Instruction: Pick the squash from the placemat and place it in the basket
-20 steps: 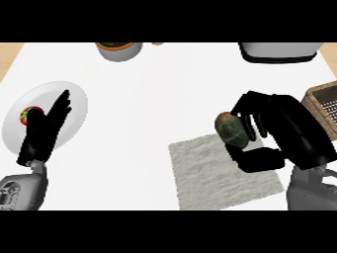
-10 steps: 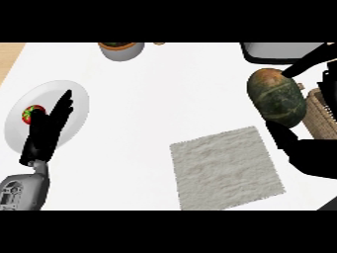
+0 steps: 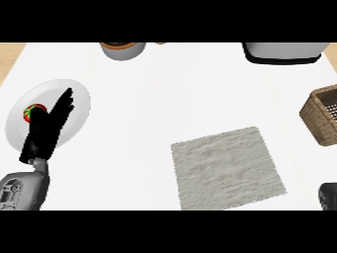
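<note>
At the left, the left hand (image 3: pixel 48 129) rests open over a plate (image 3: pixel 80 94) holding a small red item (image 3: pixel 34 111). The mat (image 3: pixel 228 167) at centre lies bare; the squash shows nowhere. The right hand is out of view. Any release should be centred over the basket (image 3: pixel 333 116) at right, clear of its rim.

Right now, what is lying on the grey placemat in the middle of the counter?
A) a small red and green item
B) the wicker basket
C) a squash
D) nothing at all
D: the placemat shows only its own bare fabric, the basket stands apart at the counter's right edge, and the small red and green item sits on the white plate at the left, beside the left robot hand.
</note>
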Tool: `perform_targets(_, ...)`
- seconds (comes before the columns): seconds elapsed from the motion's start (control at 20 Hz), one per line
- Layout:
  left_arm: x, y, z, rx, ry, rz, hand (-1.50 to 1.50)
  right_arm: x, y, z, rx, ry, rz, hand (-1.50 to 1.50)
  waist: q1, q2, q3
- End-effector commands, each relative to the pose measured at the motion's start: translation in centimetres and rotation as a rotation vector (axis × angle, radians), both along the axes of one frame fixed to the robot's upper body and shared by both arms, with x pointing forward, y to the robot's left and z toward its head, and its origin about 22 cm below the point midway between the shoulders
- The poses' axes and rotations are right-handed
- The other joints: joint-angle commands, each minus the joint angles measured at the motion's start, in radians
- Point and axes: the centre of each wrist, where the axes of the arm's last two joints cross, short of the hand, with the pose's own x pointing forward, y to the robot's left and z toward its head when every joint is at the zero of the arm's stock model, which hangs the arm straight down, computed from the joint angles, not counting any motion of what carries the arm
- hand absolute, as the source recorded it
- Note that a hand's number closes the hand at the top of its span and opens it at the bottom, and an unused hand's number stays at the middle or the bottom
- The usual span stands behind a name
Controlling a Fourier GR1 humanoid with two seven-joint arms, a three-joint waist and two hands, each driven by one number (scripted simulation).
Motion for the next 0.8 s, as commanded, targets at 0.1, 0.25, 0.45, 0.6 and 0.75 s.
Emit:
perform_targets(0.1, 0.3, -0.6, 0.1, -0.011, 0.012, 0.008, 0.0, 0.8, -2.9, 4.4, -0.242, 0.123, -0.255, 1.5, -0.005, 0.005, 0.0)
perform_targets(0.25, -0.5, -0.5, 0.0, -0.018, 0.0, -0.004, 0.0, 1.7, -5.0, 4.4, -0.375, 0.179, -0.352, 1.5, 0.008, 0.008, 0.001)
perform_targets(0.45, -0.1, 0.2, 0.4, -0.011, -0.002, -0.019, 0.0, 3.3, -9.0, 4.8, -0.418, 0.249, -0.377, 1.5, 0.016, 0.013, 0.002)
perform_targets(0.6, -0.1, 0.2, 1.2, -0.025, -0.002, -0.016, 0.0, 3.5, -11.3, 5.6, -0.469, 0.27, -0.435, 1.5, 0.023, 0.012, 0.002)
perform_targets(0.75, 0.3, -0.5, 0.0, -0.002, -0.01, -0.017, 0.0, 4.6, -14.7, 5.4, -0.46, 0.253, -0.468, 1.5, 0.025, 0.017, 0.002)
